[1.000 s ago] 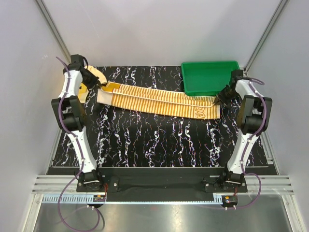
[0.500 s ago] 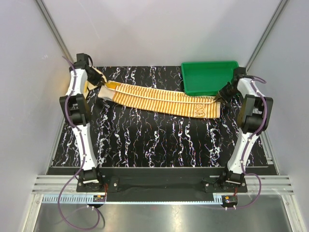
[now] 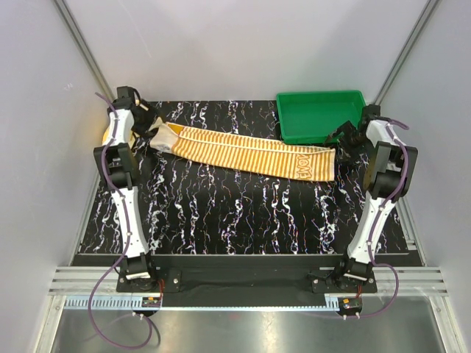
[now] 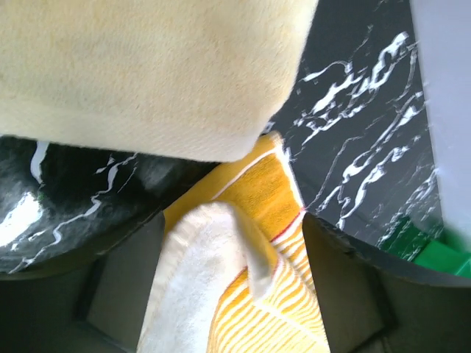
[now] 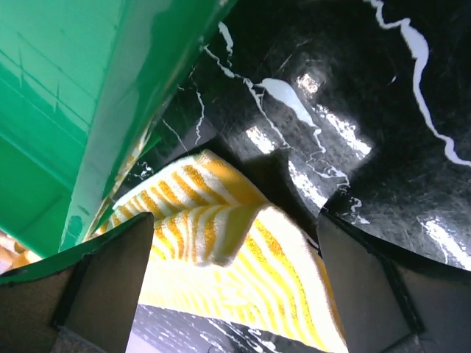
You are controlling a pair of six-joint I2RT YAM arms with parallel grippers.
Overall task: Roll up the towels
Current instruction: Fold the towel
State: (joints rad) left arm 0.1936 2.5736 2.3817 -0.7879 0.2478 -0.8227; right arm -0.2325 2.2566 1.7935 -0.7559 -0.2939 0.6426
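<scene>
The long orange-and-cream striped towel [image 3: 243,151] lies flat across the back of the black marble table, its lettered end [image 3: 305,166] to the right. My left gripper [image 3: 145,126] stands open over its left end, and the folded cream edge [image 4: 221,294] lies loose between the fingers [image 4: 121,283]. My right gripper [image 3: 343,137] is open at the right end, where a curled striped corner [image 5: 221,228] lies between its fingers [image 5: 368,287] with none of them touching it. The plain yellow towel [image 4: 147,66] lies just beyond the left gripper, mostly hidden behind the left arm in the top view.
A green plastic tray [image 3: 320,116] stands at the back right, its wall [image 5: 88,95] close beside the right gripper. The enclosure's side walls run close to both arms. Bare black marble table [image 3: 235,213] stretches in front of the striped towel.
Both grippers went from shut on the striped towel's ends to open, letting it go. The towel has settled flat, its left end shifted slightly back.
</scene>
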